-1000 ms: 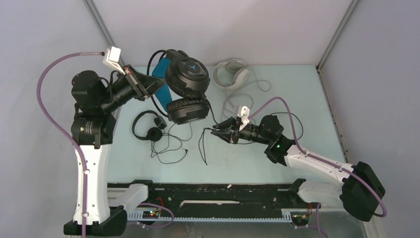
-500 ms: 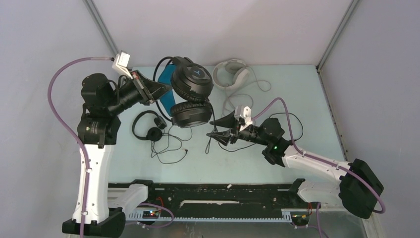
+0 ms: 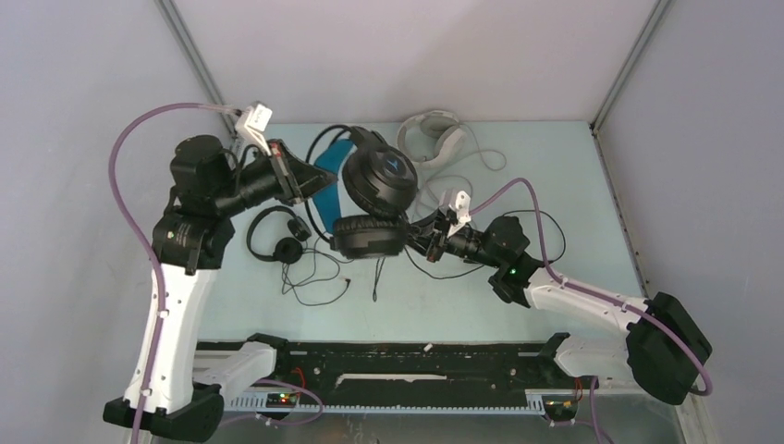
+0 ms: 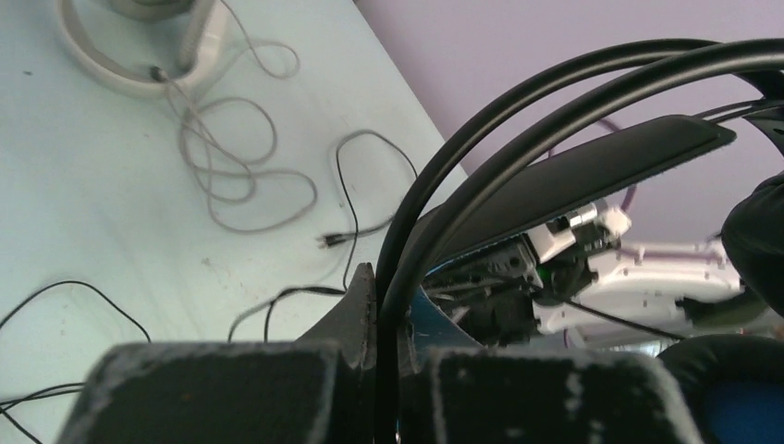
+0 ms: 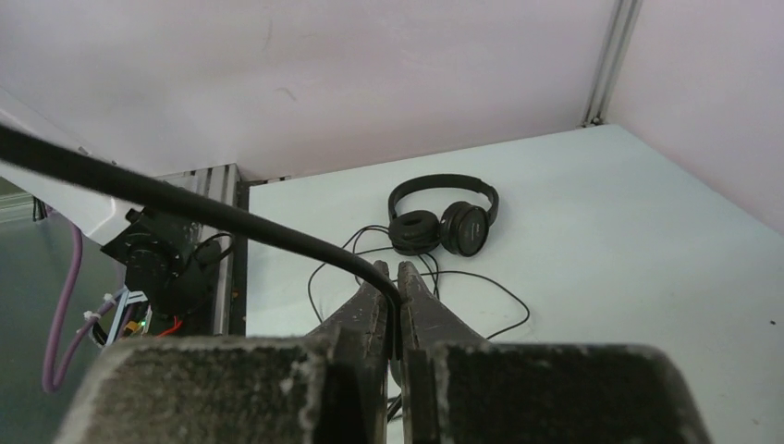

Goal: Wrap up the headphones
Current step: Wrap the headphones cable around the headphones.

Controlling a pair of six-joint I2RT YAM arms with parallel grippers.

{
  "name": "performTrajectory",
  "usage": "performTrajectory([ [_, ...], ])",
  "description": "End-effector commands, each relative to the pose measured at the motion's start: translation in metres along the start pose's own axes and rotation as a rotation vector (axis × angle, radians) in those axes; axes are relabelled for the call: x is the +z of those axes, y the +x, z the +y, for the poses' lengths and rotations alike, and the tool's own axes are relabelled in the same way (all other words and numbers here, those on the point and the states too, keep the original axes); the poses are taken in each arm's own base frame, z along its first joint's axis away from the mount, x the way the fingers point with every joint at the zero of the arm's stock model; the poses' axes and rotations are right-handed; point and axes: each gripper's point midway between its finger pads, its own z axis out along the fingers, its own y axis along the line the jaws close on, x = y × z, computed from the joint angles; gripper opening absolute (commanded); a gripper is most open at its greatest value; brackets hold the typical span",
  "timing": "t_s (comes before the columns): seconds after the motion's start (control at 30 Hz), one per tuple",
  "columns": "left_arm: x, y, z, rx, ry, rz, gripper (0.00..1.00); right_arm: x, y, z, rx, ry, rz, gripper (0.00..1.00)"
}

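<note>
Overhead, we log the left gripper (image 3: 319, 183) holding the bulky black headphones (image 3: 379, 183) off the table (image 3: 564, 185), earcups hanging just past its jaw tips. The left wrist view adds the detail: jaws pressed together on the thin hoops of the headband (image 4: 573, 176), with the white-grey headphones (image 4: 129, 65) lying well ahead of them. The right gripper (image 3: 427, 242) sits just beside the lower earcup, and overhead we cannot tell its state. Its wrist view shows jaws pinching a black cord (image 5: 185, 205) at their tips, and the small black headphones (image 5: 444, 217) lie beyond them on the table.
</note>
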Motion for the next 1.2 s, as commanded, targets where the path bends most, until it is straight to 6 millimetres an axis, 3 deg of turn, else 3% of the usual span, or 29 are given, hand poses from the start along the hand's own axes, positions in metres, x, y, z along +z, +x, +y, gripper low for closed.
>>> performTrajectory([
  [0.0,0.000,0.015,-0.039,0.092,0.143,0.070,0.00,-0.003,-0.025,-0.004,-0.047,0.026,-0.056,0.00],
  [0.1,0.006,0.036,-0.047,0.104,0.192,0.142,0.00,-0.005,-0.024,-0.005,-0.050,0.031,-0.046,0.00],
  [0.37,0.021,0.062,-0.058,0.035,0.277,0.184,0.00,-0.006,-0.027,-0.007,-0.039,0.053,-0.049,0.00],
  [0.63,0.029,0.092,-0.073,0.030,0.344,0.260,0.00,-0.005,-0.024,-0.008,-0.002,0.062,-0.047,0.08],
  [0.77,0.028,0.109,-0.079,0.054,0.374,0.317,0.00,-0.008,-0.022,-0.012,0.002,0.079,-0.034,0.00],
  [0.93,0.020,0.139,-0.073,0.132,0.388,0.427,0.00,-0.017,-0.026,-0.021,0.030,0.104,-0.026,0.00],
  [1.17,0.016,0.142,-0.023,0.365,0.120,0.488,0.00,-0.045,-0.019,-0.026,0.115,0.148,0.063,0.00],
])
